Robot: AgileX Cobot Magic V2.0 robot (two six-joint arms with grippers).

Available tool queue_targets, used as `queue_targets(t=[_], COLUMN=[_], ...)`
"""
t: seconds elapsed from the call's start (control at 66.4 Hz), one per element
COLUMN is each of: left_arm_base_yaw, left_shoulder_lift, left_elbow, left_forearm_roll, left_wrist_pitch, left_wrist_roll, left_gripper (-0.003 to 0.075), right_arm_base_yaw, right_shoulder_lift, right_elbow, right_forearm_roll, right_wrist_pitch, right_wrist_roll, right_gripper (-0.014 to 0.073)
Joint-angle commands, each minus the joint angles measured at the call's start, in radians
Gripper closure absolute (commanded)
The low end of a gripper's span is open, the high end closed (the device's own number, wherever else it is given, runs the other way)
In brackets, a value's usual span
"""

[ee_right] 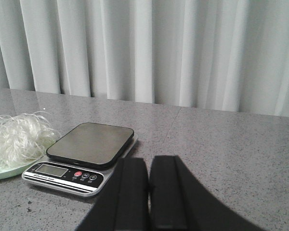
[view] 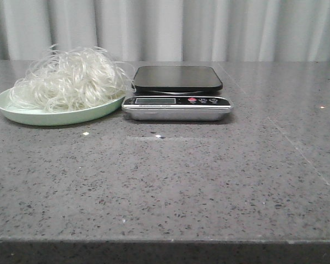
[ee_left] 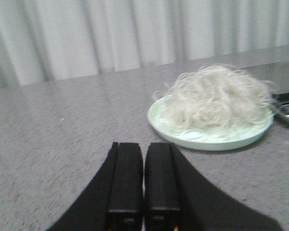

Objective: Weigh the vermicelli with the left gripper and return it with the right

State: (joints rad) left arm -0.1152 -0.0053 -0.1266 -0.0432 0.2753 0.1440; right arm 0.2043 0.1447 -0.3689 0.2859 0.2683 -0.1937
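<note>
The vermicelli [view: 71,77] sits heaped on a pale green plate [view: 22,113] at the far left of the bench [view: 165,187], a loose nest of curly white strands that rises well above the rim and spills a little toward the scale. The plate keeps the strands gathered in one graspable clump rather than scattered on the stone. Just beside it on the right, apparently touching the plate's edge, stands the scale [view: 177,107], its black platform [view: 177,78] bare and its display facing the near side where it can be read. Setting the two so close makes the carry from plate to platform a short one.

Neither arm appears in the front view, so both seem to be held back on the near side. The left pincer [ee_left: 144,180] hangs above bare bench with its jaws pressed together and nothing between them, aimed toward the plate, which suits it as the arm meant to lift the noodles. The right pincer [ee_right: 148,192] is likewise closed and empty, facing the scale, ready for the return leg. By my reading the weighing has not begun: the nest lies untouched, and the left pincer must open before it can take hold.

A few pale crumbs [view: 86,133] lie on the bench near the plate.
</note>
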Motion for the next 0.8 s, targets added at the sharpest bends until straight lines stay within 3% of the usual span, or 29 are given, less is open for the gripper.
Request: queue_targets(t=[0.0,0.166,0.783], left_arm_base_yaw=[0.087,0.159,0.163], left_shoulder_lift=[-0.021,-0.021,-0.021], left_elbow=[0.043,0.139,0.137], left_forearm_roll=[-0.017,0.006,0.018], left_wrist_pitch=[-0.167,-0.367,-0.352], left_wrist_roll=[-0.02,-0.048,-0.048], left_gripper=[0.0594,0.0594,0.0594], right_arm_base_yaw=[0.002,0.002,0.002], right_shoulder_lift=[0.01,0.01,0.01], right_elbow=[-0.021,-0.021,-0.021], right_forearm_roll=[0.0,0.0,0.0], right_wrist_pitch=[-0.074,-0.074,-0.074], right_wrist_roll=[-0.008,-0.008,-0.008], right_gripper=[0.0413,0.0413,0.0413])
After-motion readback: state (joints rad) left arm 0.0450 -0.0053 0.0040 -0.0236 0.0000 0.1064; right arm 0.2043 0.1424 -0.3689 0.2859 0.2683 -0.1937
